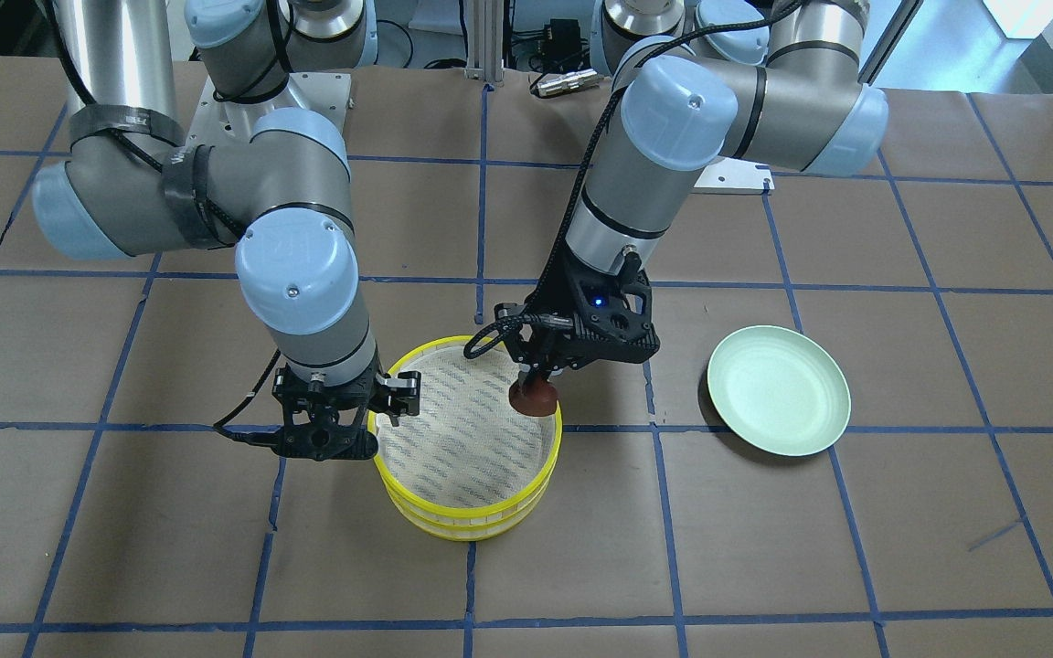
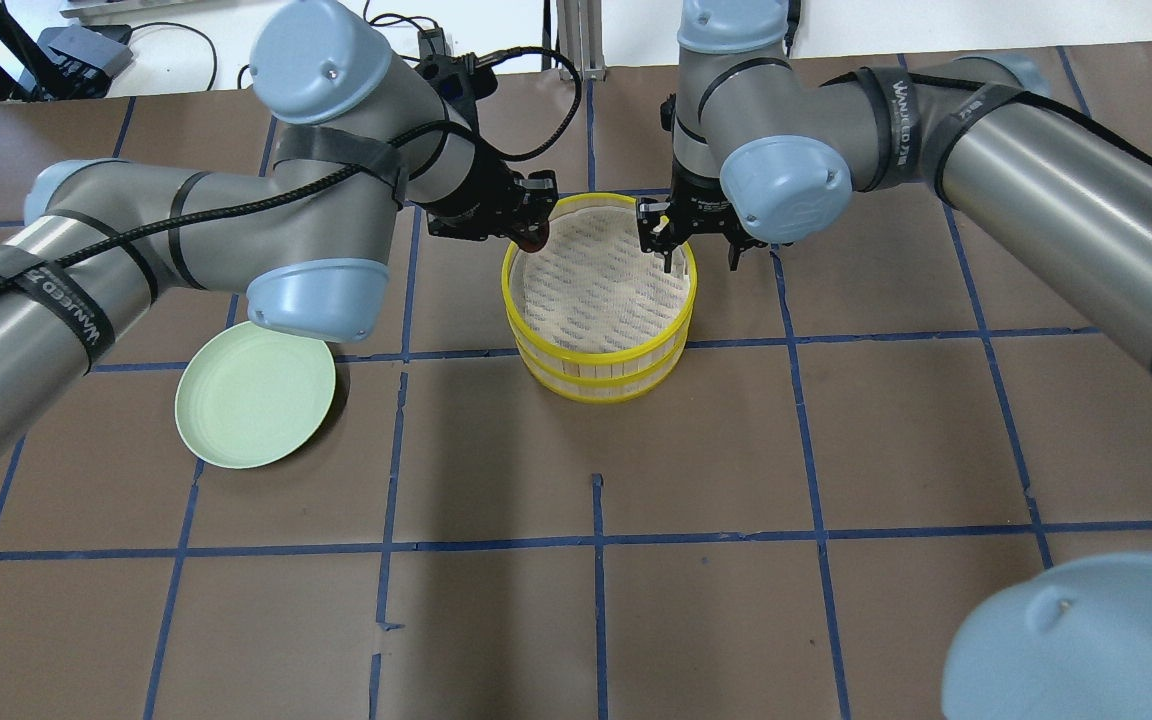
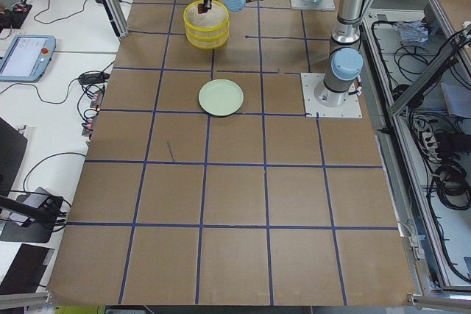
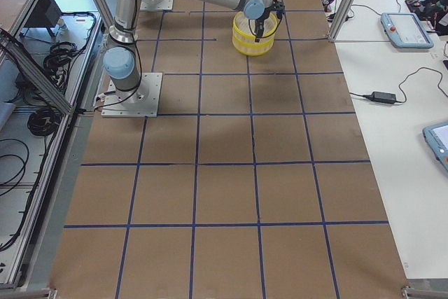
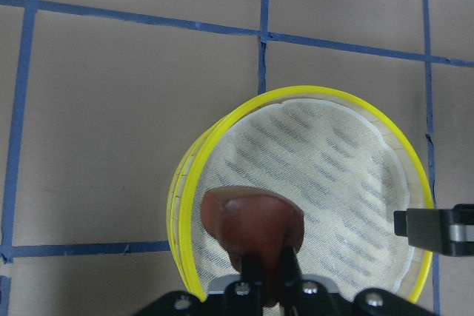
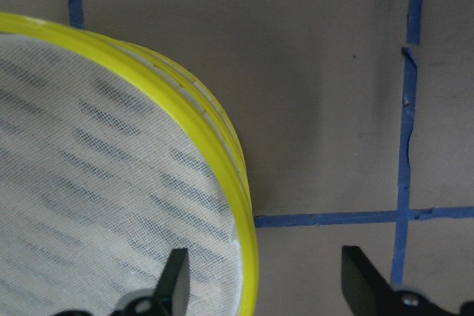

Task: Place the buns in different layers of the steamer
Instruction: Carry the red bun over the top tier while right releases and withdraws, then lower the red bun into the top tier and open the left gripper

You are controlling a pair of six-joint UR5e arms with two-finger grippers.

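**Brown bun poised over the mesh, not the rim**

The top layer (image 1: 462, 439), centre of the front-facing view, sits stacked on the lower layer (image 1: 464, 531). Its woven liner is bare, and the lower layer's inside is hidden, so I cannot tell whether the white bun is there. The pale green plate (image 1: 778, 391), at centre right, has nothing on it.

The right gripper (image 6: 270, 286) is spread wide with one finger on each side of the top layer's yellow rim, gripping nothing. A nudge from it could slide that layer off the one beneath. The left gripper (image 1: 537, 376) is clamped on the reddish-brown bun (image 1: 534, 399), which hangs over the mesh just inside the rim. Released here, the bun would likely land on the mesh.
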